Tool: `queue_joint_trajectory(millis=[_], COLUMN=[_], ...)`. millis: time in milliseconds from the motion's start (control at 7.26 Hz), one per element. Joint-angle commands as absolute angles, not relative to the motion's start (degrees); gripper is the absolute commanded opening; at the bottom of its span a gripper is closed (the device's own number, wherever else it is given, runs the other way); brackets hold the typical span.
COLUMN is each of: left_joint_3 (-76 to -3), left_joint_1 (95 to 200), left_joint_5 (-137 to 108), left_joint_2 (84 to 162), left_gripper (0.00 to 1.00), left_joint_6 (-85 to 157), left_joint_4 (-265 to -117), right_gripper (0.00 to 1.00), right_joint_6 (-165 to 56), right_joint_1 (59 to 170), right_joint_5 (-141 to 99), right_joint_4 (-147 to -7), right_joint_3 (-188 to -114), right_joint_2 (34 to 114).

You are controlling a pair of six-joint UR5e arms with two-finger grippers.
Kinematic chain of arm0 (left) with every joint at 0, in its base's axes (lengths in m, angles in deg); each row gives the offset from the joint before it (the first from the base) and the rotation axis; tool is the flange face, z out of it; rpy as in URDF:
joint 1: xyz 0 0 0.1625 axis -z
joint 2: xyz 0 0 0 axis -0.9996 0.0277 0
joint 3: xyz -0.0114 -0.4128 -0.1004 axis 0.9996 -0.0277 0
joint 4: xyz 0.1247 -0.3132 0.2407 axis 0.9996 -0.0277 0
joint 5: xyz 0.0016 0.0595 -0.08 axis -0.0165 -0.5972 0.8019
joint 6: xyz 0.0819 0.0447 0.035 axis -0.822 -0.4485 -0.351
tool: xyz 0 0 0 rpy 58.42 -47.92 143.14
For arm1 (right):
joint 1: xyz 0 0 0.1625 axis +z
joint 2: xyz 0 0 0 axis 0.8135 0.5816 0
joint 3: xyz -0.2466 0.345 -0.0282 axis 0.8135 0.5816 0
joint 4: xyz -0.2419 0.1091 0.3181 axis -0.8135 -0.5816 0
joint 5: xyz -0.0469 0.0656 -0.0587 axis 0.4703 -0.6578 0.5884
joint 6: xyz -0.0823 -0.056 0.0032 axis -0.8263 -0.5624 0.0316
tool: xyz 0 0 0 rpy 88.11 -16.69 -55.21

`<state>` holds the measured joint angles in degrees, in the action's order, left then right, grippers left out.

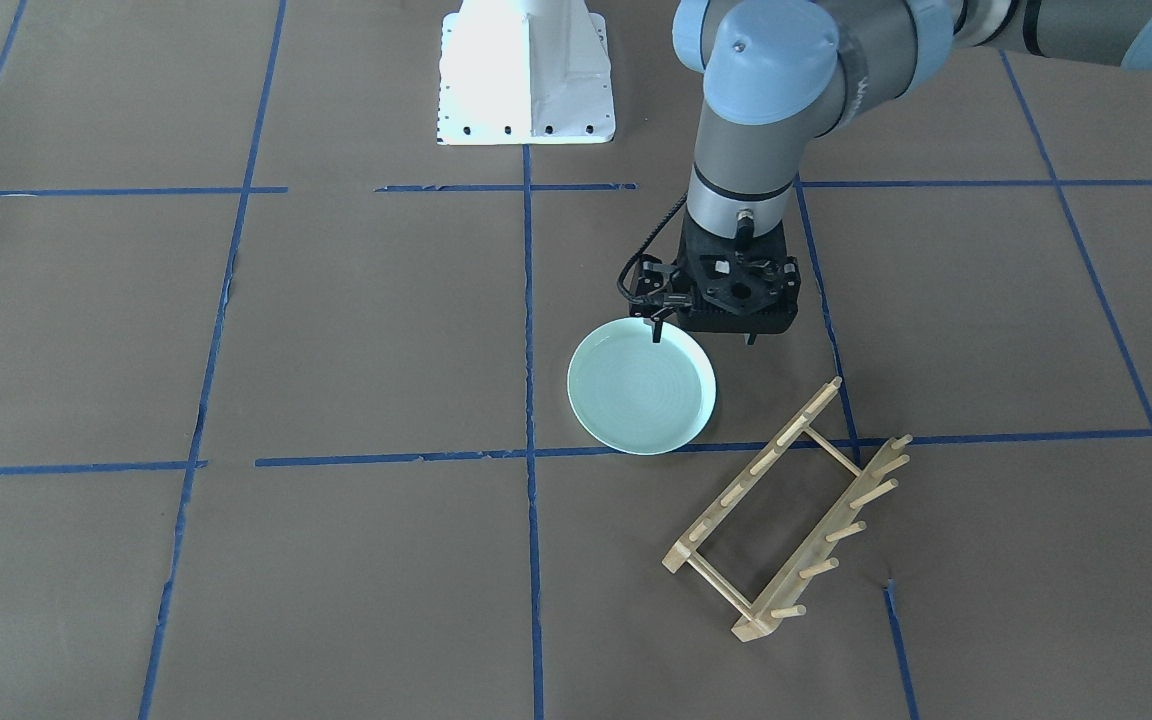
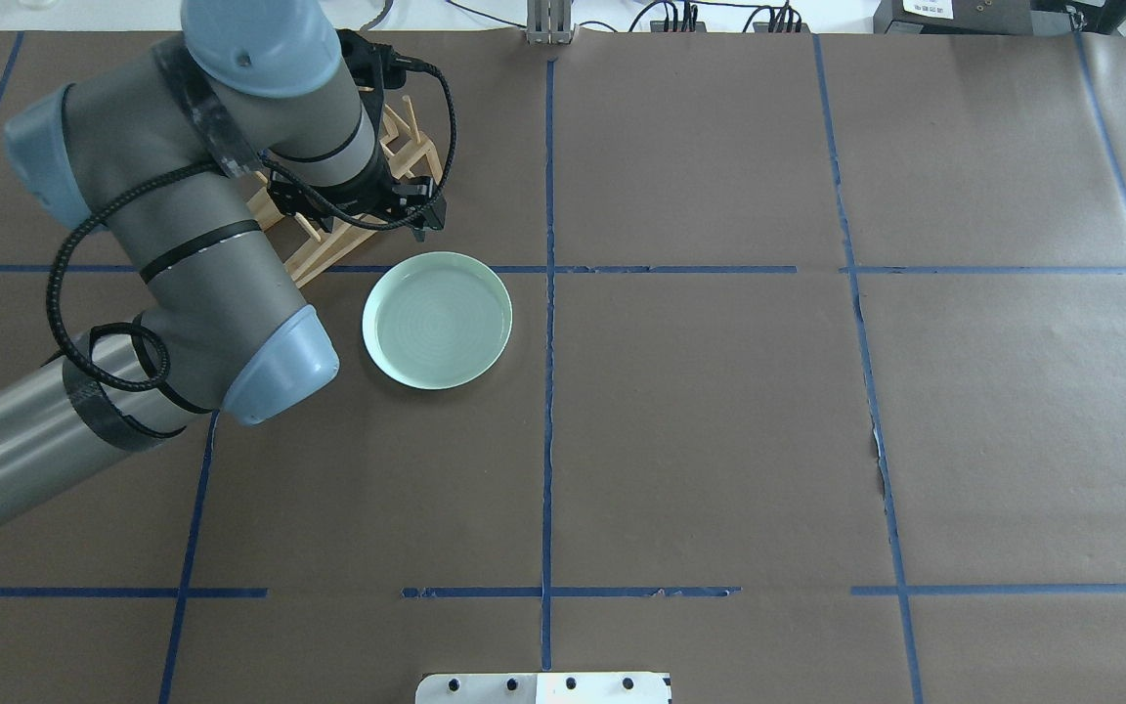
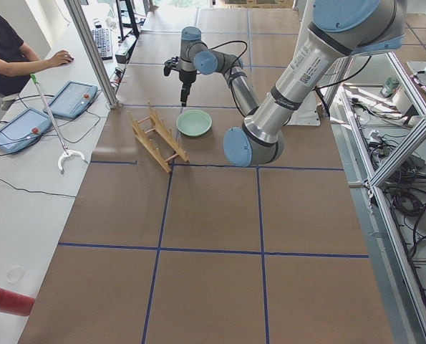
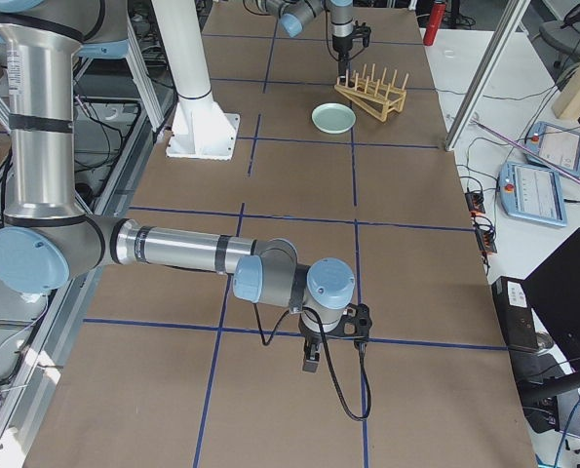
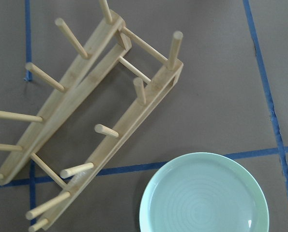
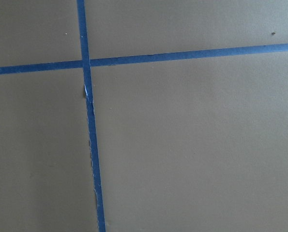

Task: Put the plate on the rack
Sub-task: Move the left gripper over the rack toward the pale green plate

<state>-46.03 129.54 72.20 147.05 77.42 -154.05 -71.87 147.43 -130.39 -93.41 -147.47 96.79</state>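
Observation:
The pale mint-green plate [image 1: 641,400] lies flat on the brown table, also seen in the overhead view [image 2: 437,320] and the left wrist view [image 5: 204,195]. The light-wood rack [image 1: 758,467] stands beside it, its pegs tilted, partly hidden by my left arm in the overhead view [image 2: 328,252] and mostly shown in the left wrist view [image 5: 134,113]. My left gripper [image 1: 702,336] hovers above the table near the plate and the rack, open and empty. My right gripper [image 4: 311,359] shows only in the exterior right view, far from both; it is empty, but I cannot tell whether it is open or closed.
The white robot base [image 1: 526,80] stands at the table's robot side. Blue tape lines [image 2: 548,293] cross the table. A person sits by tablets [image 3: 76,97] beyond the rack side of the table.

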Motion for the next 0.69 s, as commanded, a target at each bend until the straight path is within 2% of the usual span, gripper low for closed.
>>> queue_joint_trajectory(millis=[0,551], left_joint_3=[-38.51,-28.73], left_joint_1=[122.89,119.36], left_joint_5=[68.8,66.33], left_joint_2=[151.37,151.57], left_gripper=[1.0,1.0], left_joint_6=[84.95,91.13], left_joint_4=[-155.66,-169.1], right_gripper=[1.0,1.0], right_joint_6=[-71.87,-71.87], right_joint_1=[147.43,147.43], right_joint_5=[-130.38,-130.38], right_joint_4=[-93.41,-93.41], right_joint_3=[-147.47,-147.47], right_joint_2=[96.79,96.79])
